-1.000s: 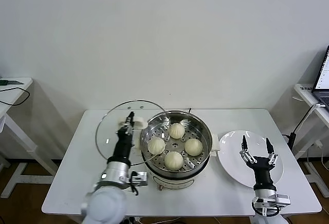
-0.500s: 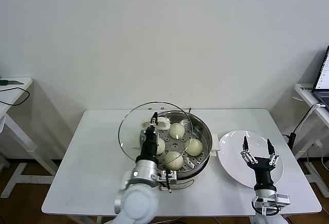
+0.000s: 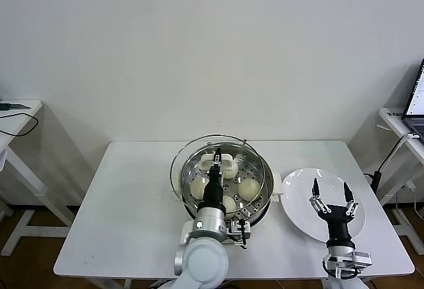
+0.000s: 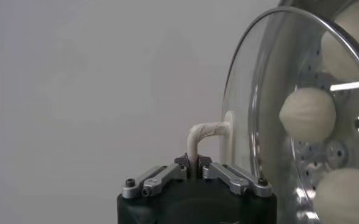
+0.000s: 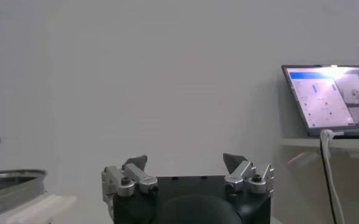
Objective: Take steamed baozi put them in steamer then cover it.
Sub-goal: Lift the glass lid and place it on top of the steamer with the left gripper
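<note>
The steamer [image 3: 260, 204] stands mid-table with several cream-white baozi [image 3: 248, 189] on its perforated tray. My left gripper [image 3: 216, 157] is shut on the cream-white handle [image 4: 199, 137] of the clear glass cover [image 3: 187, 152] and holds it over the pot, almost centred, slightly toward the left. In the left wrist view the cover [image 4: 252, 91] shows edge-on with baozi [image 4: 307, 114] behind the glass. My right gripper [image 3: 330, 190] is open and empty above the white plate [image 3: 295, 199]; its jaws stand wide apart in the right wrist view [image 5: 186, 163].
The empty white plate lies right of the steamer. A side table with a laptop [image 5: 331, 100] and cables stands at the far right; another small table [image 3: 16, 120] is at the far left. Bare white tabletop [image 3: 126, 216] lies left of the pot.
My left gripper has carried the cover rightward from beside the pot's left side to over the pot. The right arm has not moved.
</note>
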